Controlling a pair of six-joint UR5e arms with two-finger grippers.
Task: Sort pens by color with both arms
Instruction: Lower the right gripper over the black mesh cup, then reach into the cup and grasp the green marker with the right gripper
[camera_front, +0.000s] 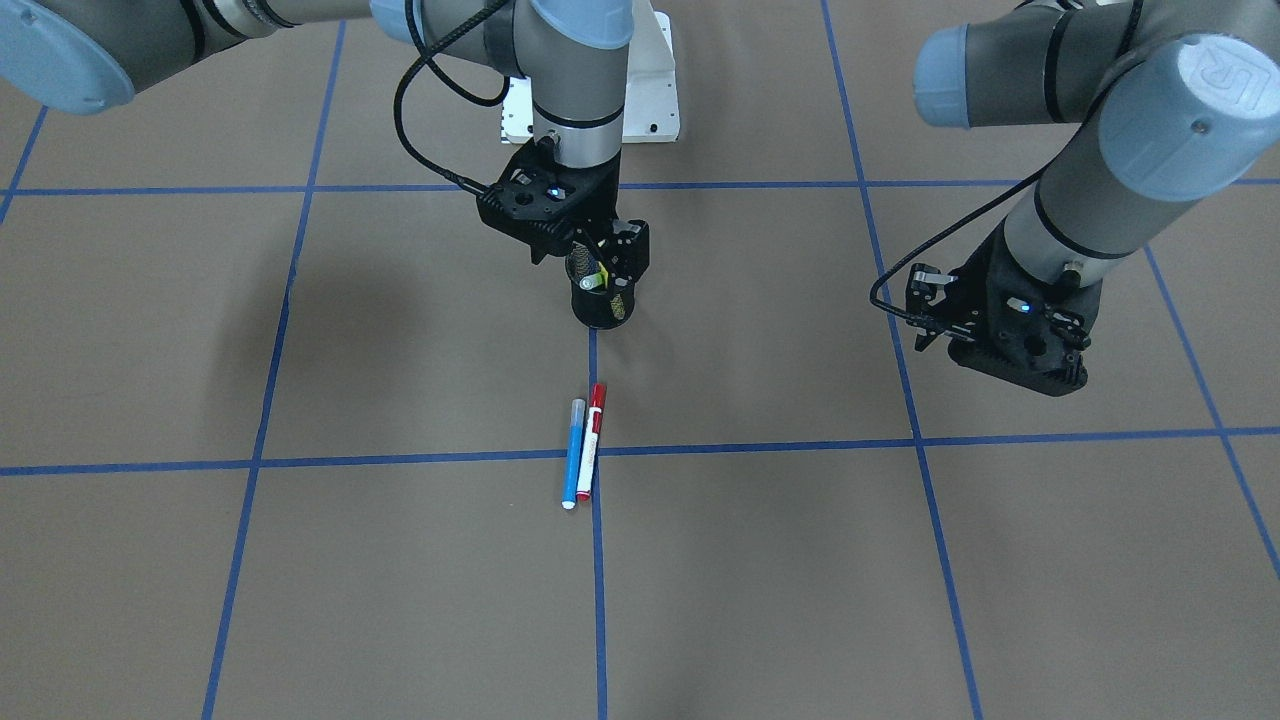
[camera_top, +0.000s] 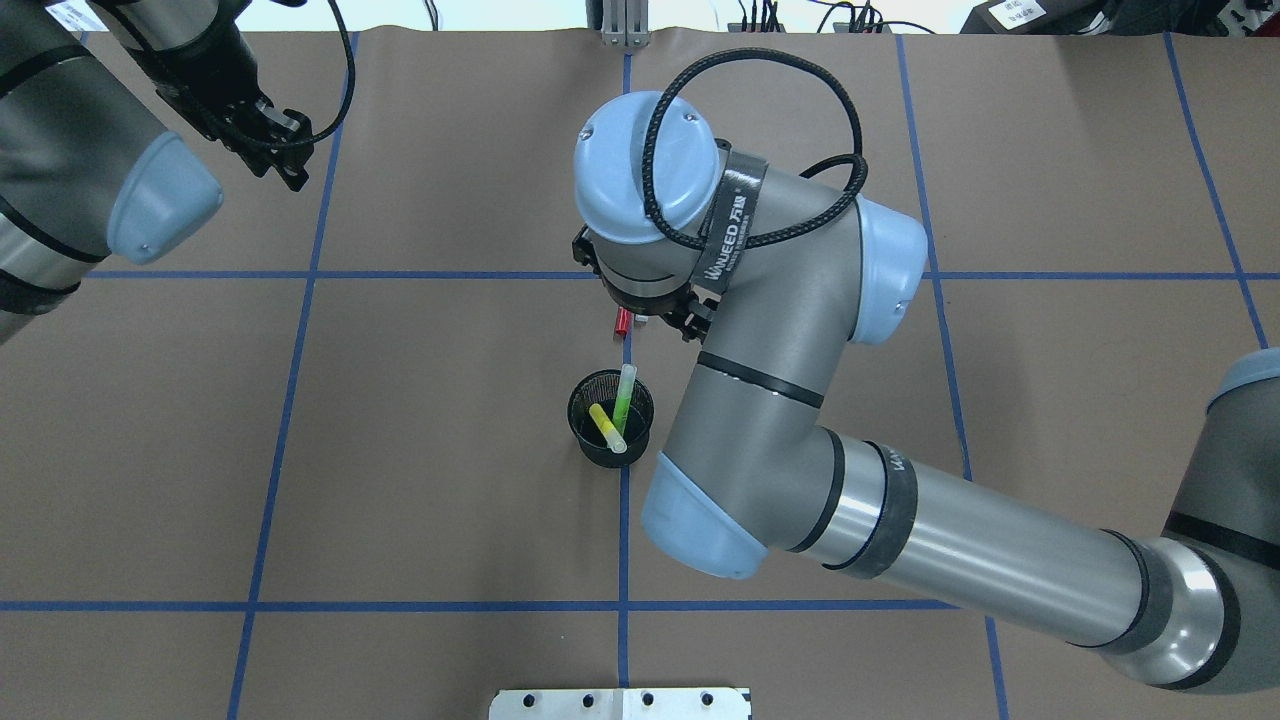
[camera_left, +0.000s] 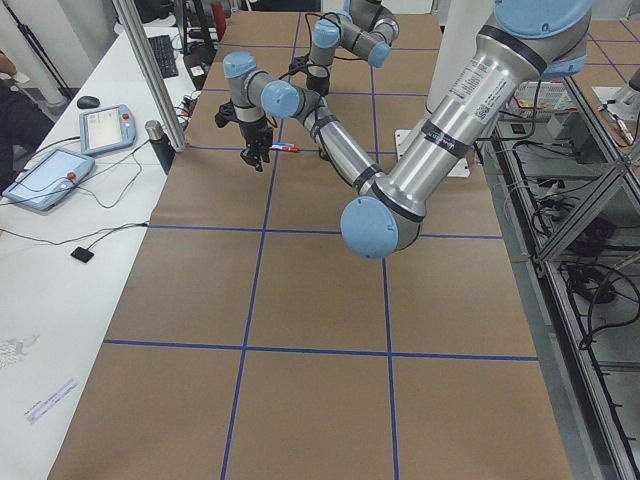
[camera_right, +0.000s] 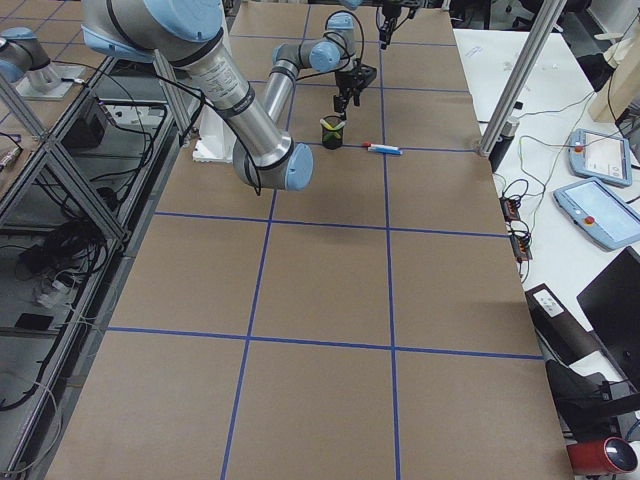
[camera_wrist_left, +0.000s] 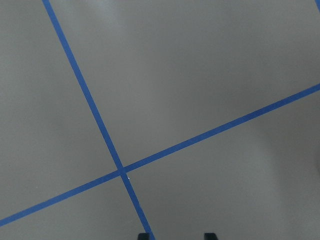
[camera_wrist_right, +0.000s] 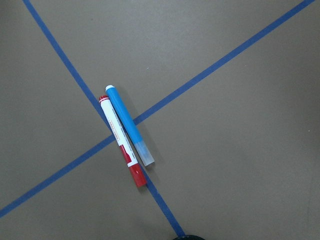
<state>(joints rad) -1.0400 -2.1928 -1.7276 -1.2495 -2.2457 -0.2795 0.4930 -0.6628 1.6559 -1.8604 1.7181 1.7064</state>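
A blue pen (camera_front: 573, 455) and a white pen with a red cap (camera_front: 592, 440) lie side by side, touching, on the brown table, and both show in the right wrist view: blue pen (camera_wrist_right: 127, 122), red-capped pen (camera_wrist_right: 120, 137). A lime green pen (camera_top: 625, 395) and a yellow pen (camera_top: 606, 427) stand in the black mesh cup (camera_top: 580, 400). My right gripper (camera_front: 603, 268) hovers just over the cup (camera_front: 606, 308), open and holding nothing. My left gripper (camera_front: 925, 312) hangs open over bare table far to the side, its fingertips (camera_wrist_left: 144, 235) apart.
Blue tape lines (camera_front: 760, 448) divide the table into squares. The white pedestal plate (camera_front: 650, 110) sits at the robot's base. A side bench with tablets (camera_left: 50, 175) and a metal post (camera_left: 150, 80) runs along the table's far edge.
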